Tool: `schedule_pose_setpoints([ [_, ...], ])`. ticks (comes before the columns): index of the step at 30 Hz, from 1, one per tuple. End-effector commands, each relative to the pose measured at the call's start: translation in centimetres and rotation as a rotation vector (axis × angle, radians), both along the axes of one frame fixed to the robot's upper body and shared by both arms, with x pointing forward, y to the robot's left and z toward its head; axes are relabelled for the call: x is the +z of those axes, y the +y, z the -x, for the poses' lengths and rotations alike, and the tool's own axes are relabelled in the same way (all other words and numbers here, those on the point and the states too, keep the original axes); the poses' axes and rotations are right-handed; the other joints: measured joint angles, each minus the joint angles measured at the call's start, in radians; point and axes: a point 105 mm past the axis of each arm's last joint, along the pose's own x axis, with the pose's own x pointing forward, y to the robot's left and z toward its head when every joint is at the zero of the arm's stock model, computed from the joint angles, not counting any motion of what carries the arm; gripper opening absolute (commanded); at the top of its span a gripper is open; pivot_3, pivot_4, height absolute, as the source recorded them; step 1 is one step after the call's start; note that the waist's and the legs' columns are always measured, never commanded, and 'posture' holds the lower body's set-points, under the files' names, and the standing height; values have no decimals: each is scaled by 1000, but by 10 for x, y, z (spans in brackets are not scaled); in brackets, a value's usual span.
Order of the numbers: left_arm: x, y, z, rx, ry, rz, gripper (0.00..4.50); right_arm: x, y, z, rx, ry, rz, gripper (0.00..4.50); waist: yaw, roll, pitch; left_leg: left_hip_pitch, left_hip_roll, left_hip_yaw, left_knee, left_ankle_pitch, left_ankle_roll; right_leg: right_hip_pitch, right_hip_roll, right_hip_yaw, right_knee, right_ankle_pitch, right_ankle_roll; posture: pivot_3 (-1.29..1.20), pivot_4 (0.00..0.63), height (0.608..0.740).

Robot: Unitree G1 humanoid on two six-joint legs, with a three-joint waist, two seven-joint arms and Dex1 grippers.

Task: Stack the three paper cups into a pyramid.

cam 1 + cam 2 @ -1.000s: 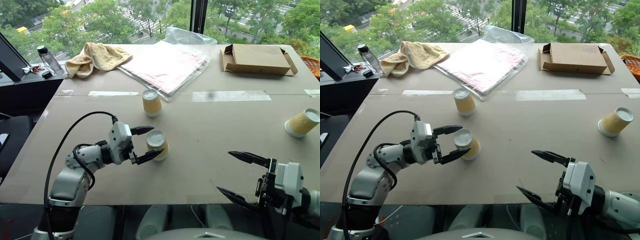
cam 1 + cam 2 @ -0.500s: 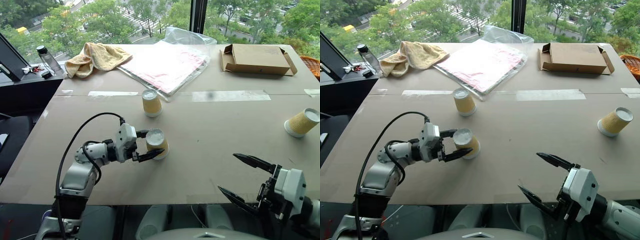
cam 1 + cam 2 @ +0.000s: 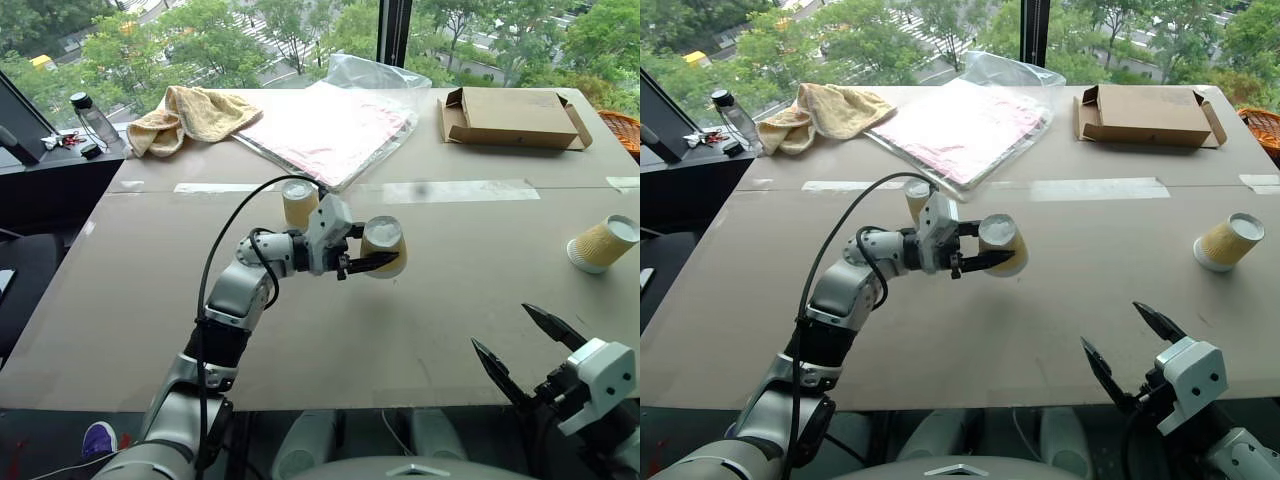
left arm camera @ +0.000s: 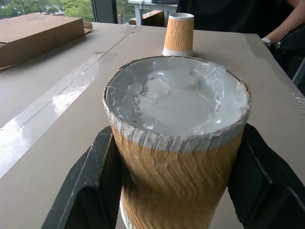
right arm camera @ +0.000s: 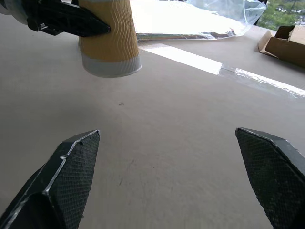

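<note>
Since a second ago the left gripper (image 3: 372,262) has closed its two black fingers on one paper cup (image 3: 385,246) and carried it away from the near left part of the table toward the middle, lifted clear of the surface; the right gripper (image 3: 522,345) has drawn back toward the near right edge with its jaws just as wide apart as before. From left to right: a clear bottle (image 3: 92,115) stands on a dark side surface beyond the table's far left corner, and a yellow towel (image 3: 190,115) lies crumpled on the table's far left. Next comes a flat clear plastic bag with pink sheets inside (image 3: 335,125). In front of it a second paper cup (image 3: 298,203) stands upside down on the brown table (image 3: 150,290), partly hidden behind the left gripper's body. The held cup is also upside down, white base up, gripped across its yellow ribbed wall; in the left wrist view a finger (image 4: 93,183) presses each side of it. Further right, an open flat cardboard box (image 3: 512,118) rests at the far side. The third paper cup (image 3: 602,244) stands upside down near the table's right edge, well apart from the other two. The right gripper hangs empty above the near right edge.
</note>
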Motion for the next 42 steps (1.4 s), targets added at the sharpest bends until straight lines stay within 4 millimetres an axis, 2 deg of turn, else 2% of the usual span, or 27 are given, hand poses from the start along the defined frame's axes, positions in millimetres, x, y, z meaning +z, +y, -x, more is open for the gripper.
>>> schedule_pose_setpoints([
  [1, 1, -32, -16, 8, -35, -34, 2377, 10, -5, 0, -53, -68, 40, 4500, 5, 0, 0, 0, 0, 0, 0, 0, 0, 0, 0, 0, 0, 0, 0, 0, 150, 740],
  [5, 3, -64, -31, 37, -43, -15, 2377, 9, -2, 3, -90, -75, 28, 4500, 2, -1, 0, -1, -1, 0, 0, 1, -2, 0, 0, -1, 0, 0, 0, 0, 150, 740],
  [11, -2, -95, -31, 4, -56, -26, 2377, 12, 2, 9, -129, -73, 10, 4500, 1, -1, 1, -1, -1, -1, 0, 1, -2, -1, 0, -1, 0, 0, 1, 0, 150, 740],
  [15, -8, -103, -33, 10, -62, -67, 2377, 12, 3, 11, -148, -72, 11, 4500, 1, -1, 1, -2, -1, 0, 0, 1, -2, -1, 0, 0, 0, 0, 1, 0, 150, 740],
  [17, -10, -103, -34, 10, -47, -74, 3315, 13, 2, 11, -156, -72, 10, 4500, 1, -1, 1, -2, -1, 0, 0, 1, -2, -1, 0, -1, 0, 0, 1, 0, 150, 740],
  [18, -10, -104, -33, -1, -40, -72, 3557, 13, 3, 12, -158, -71, 10, 4500, 1, -1, 1, -1, -1, 0, 0, 1, -2, -1, 0, -1, 0, 0, 1, 0, 150, 740],
  [20, -5, -104, -32, -14, -42, -47, 4428, 12, 3, 12, -157, -69, 9, 4500, 1, -1, 1, -1, -1, -1, 0, 1, -2, -1, 0, -1, 0, 0, 1, 0, 150, 740],
  [22, 4, -100, -32, -13, -39, -9, 4428, 12, 4, 11, -154, -69, 7, 4500, 1, -1, 1, -2, -1, -1, 0, 1, -2, -1, 0, -1, 0, 0, 1, 0, 150, 740],
  [26, 40, -67, -29, -21, -32, 104, 4428, 12, 3, 5, -140, -78, -6, 4500, -12, 0, 1, -2, -1, -1, 0, 1, -2, -2, 0, 0, 0, 0, 1, 0, 150, 740],
  [31, 70, -15, -23, 55, -45, 188, 4428, 11, 2, -3, -111, -78, -21, 4500, -21, 1, 0, -1, 0, -1, 0, 1, -2, -2, 0, 0, 1, 0, 1, 0, 150, 740],
  [33, 81, 27, -32, 186, -39, 250, 4428, 14, 7, -7, -51, -94, -39, 4500, -24, 0, 1, -1, 0, -1, 0, 1, -2, -2, 0, 0, 0, 0, 1, 0, 150, 740],
  [35, 82, 65, -43, 326, -41, 250, 4428, 20, 18, -8, 43, -100, -70, 4500, -27, 0, 1, 0, 0, -1, 0, 1, -2, -2, 0, 2, 1, 0, 0, 0, 150, 740],
  [40, 65, 127, -60, 529, -46, 119, 4428, 36, 46, -7, 274, -100, -121, 4500, -13, 0, 1, 0, 0, -3, 1, 1, -2, -1, 0, -2, 1, 0, 0, 0, 150, 740],
  [42, 56, 144, -65, 577, -43, 61, 4428, 41, 52, -10, 338, -102, -120, 4500, -11, 0, 1, 0, -1, -3, 1, 1, -2, 0, 0, -1, 0, 0, 0, 0, 150, 740],
])
